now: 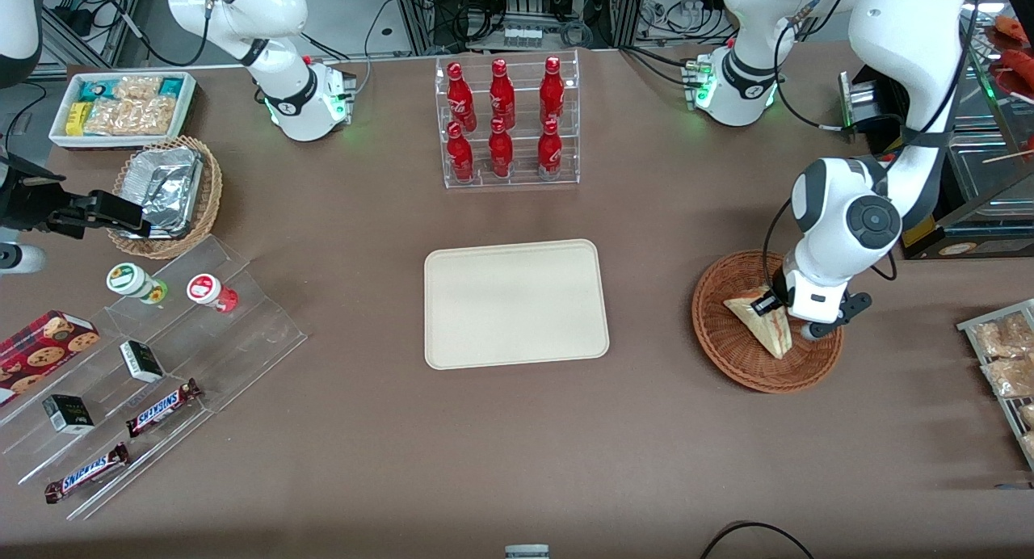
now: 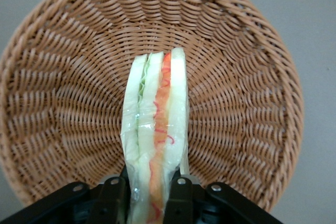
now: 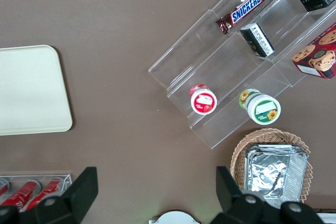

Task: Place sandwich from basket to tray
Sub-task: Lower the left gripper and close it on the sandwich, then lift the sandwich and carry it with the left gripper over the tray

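Both fingers [image 2: 113,195] of the claw [image 2: 148,192] clamp the sandwich [image 2: 157,140] standing on edge in the basket [image 2: 247,103]

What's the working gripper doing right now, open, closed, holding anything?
Left gripper: closed on the sandwich, one finger on each bread face, above the basket.

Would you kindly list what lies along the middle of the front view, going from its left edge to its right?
Clear acrylic stepped display stand → flat cream-beige rectangular tray → round reddish-brown woven wicker basket holding the triangular white-bread sandwich, with the left arm's gripper shut on it.
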